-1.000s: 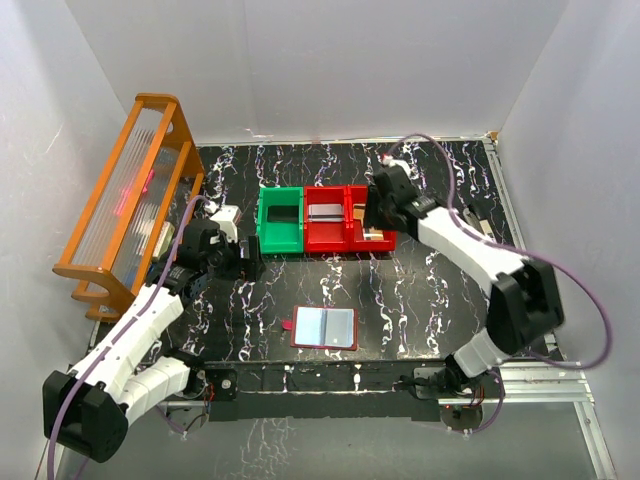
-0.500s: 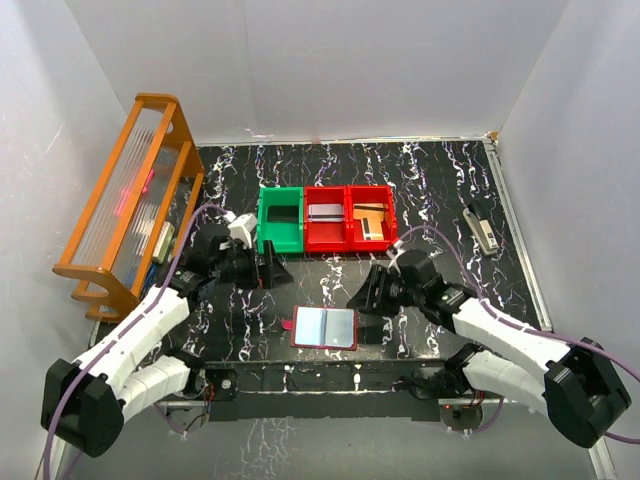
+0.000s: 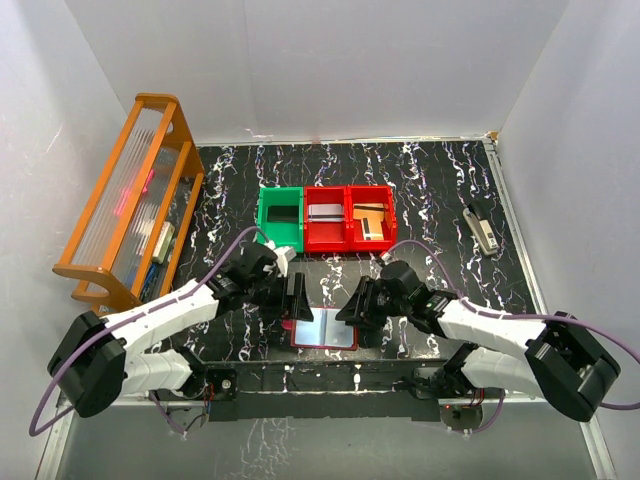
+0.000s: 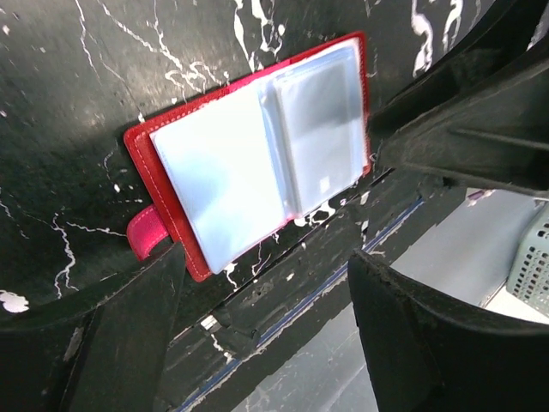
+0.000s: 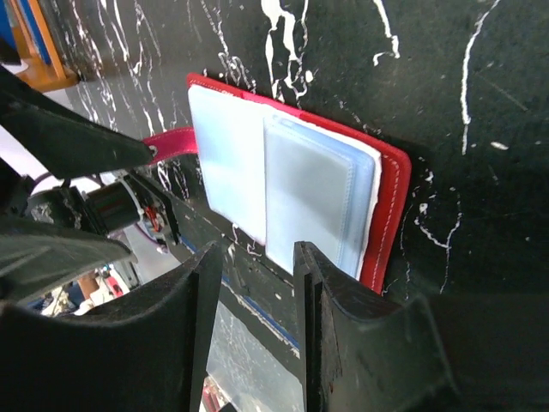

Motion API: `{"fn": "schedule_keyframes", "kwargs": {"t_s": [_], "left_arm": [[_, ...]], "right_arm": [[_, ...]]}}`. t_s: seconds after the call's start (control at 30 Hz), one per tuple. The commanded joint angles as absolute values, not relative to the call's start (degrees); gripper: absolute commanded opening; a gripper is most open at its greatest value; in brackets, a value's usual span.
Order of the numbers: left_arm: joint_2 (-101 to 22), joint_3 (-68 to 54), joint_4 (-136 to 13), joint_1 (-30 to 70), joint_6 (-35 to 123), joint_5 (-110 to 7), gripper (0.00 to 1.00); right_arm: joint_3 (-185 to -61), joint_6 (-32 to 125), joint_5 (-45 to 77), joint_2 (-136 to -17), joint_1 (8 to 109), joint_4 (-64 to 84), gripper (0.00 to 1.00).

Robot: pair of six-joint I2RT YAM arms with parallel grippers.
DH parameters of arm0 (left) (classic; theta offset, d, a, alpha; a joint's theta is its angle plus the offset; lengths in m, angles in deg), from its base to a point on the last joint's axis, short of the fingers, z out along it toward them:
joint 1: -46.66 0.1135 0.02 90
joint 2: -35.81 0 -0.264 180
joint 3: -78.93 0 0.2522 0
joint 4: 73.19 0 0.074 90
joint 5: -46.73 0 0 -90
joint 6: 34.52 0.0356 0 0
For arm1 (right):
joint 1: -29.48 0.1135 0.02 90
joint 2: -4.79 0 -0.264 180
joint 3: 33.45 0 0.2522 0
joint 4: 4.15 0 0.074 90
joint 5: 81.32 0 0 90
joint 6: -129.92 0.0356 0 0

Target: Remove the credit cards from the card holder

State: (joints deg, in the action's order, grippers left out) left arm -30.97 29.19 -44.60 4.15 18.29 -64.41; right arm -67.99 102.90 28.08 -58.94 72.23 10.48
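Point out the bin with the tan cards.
The right red bin: tan cards lie inside. The middle red bin holds something grey.

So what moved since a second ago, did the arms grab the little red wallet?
Not yet. The right gripper came from the red bins at the back to the right side of the card holder; the left gripper came from beside the green bin to its left side. Neither holds anything. The holder stayed put, lying open; the bins too.

Card holder [image 3: 328,329] on marbled table [image 3: 430,185]
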Motion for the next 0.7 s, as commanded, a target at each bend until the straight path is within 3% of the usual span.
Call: {"fn": "schedule_keyframes", "kwargs": {"t_s": [0.0,0.3,0.67], "left_arm": [[-32.21,29.56,-44.07,1.72,16.31,-62.5,0.74],[-37.05,30.66,-44.83,1.23,15.94,-59.88,0.64],[-39.88,33.68,-48.16,0.21,15.11,-60.76,0.35]], "right_arm": [[-68.31,104.27,25.63,-60.73,72.52,7.97,0.37],[-67.73,103.81,23.33,-61.88,72.63,11.67,0.37],[-64.96,104.11,24.24,-64.45,72.55,9.78,0.36]]}}
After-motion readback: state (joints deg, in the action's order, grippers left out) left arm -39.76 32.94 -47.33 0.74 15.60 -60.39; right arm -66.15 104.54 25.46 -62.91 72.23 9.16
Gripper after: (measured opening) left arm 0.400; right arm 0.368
